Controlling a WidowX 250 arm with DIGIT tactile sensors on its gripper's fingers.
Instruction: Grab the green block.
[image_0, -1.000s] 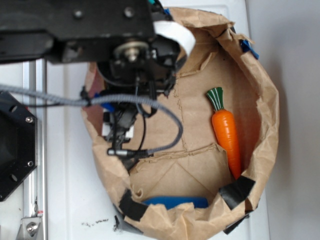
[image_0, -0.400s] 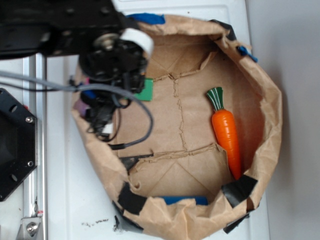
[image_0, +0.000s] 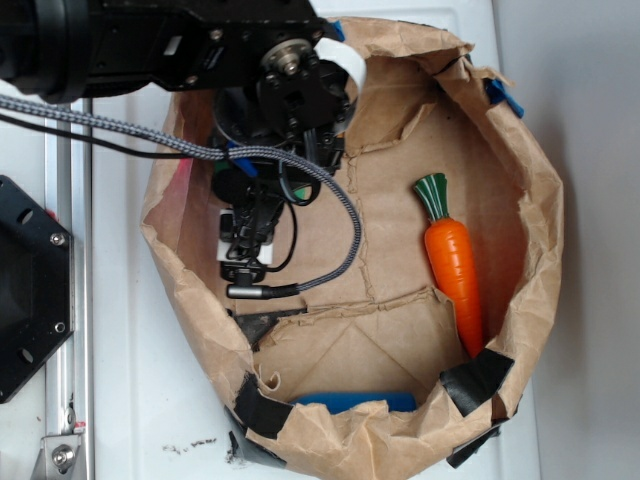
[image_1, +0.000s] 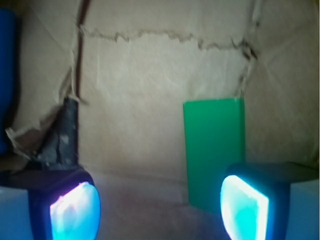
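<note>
On the white tabletop (image_0: 130, 400), a crumpled brown paper bag (image_0: 520, 200) is lying open, holding an orange carrot (image_0: 455, 268) at right. Wrist view: the gripper (image_1: 160, 210) is spreading wide; the flat green block (image_1: 214, 150) is lying by its right finger (image_1: 245, 210).

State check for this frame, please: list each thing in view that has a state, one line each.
gripper: open, empty, fingers apart above the bag floor.
green block: lying flat, ungrasped, its near end by the right finger.
toy carrot: lying on its side, leafy top toward the far rim.
paper bag: open, rim rolled down, floor torn.
blue object: lying against the near wall.
</note>
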